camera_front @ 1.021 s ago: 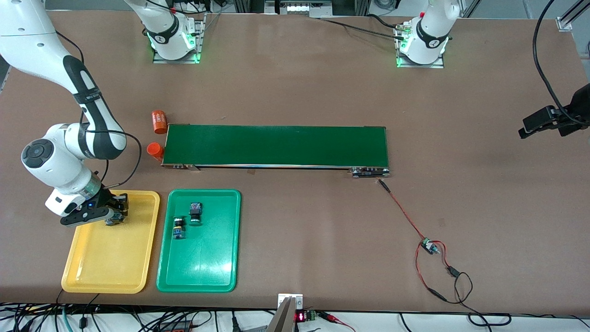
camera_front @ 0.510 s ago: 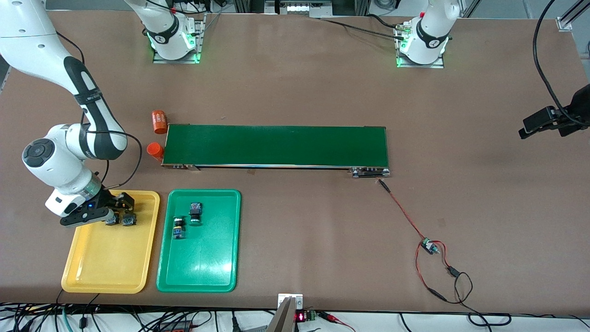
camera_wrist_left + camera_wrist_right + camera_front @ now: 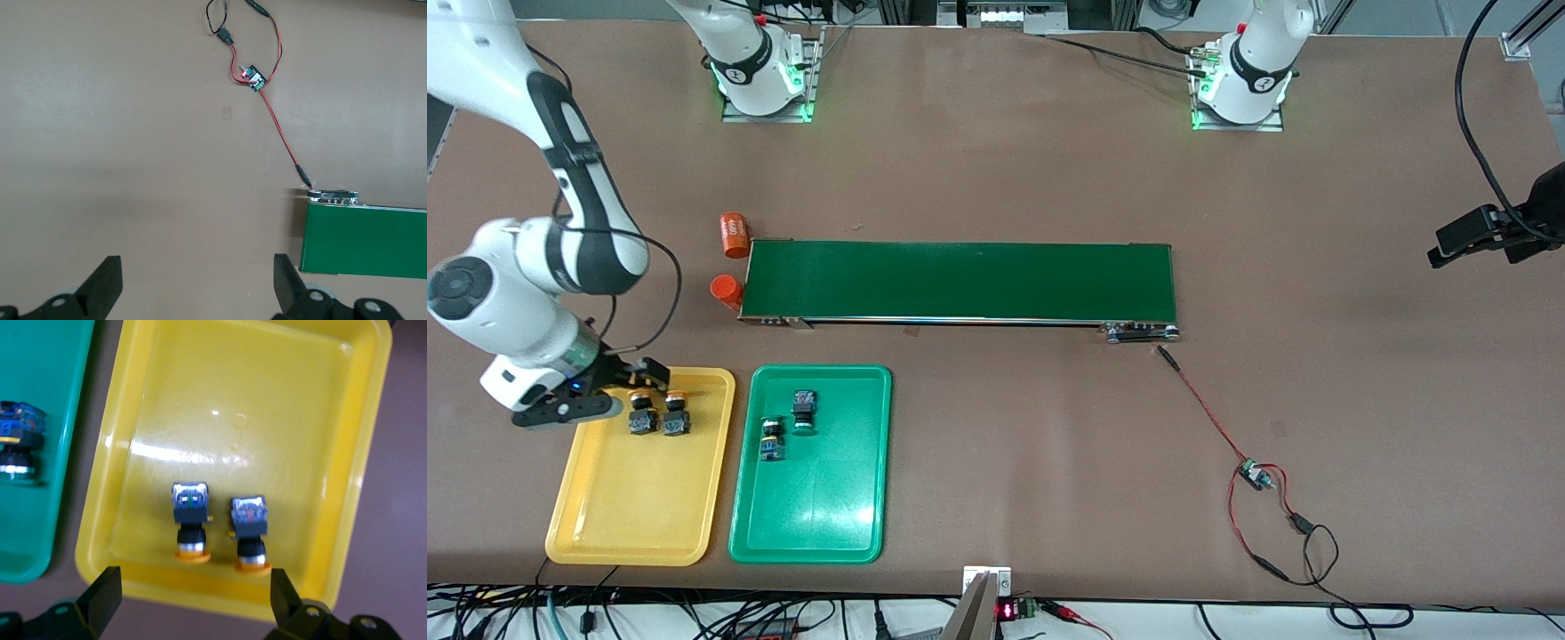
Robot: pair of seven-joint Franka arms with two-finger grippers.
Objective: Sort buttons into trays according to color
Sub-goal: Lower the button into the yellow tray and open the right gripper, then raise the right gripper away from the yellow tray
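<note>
While both arms hold nothing:
Right gripper [image 3: 627, 384]: fingers spread wide, empty, over the yellow tray's [image 3: 605, 524] rim farthest from the front camera.
Yellow buttons [image 3: 640, 413] [image 3: 676, 414]: side by side in the yellow tray close to that rim, caps toward it, long axes along the tray's length; bare floor fills the rest.
Green buttons [image 3: 804, 411] [image 3: 771, 439]: lying in the green tray [image 3: 809, 524].
Left gripper [image 3: 193, 287]: jaws wide, waiting above bare table near the conveyor belt's [image 3: 373, 240] end.

Two orange-capped buttons [image 3: 657, 413] lie in the yellow tray [image 3: 631, 516]; two green-capped buttons [image 3: 787, 425] in the green tray [image 3: 818, 524].
</note>
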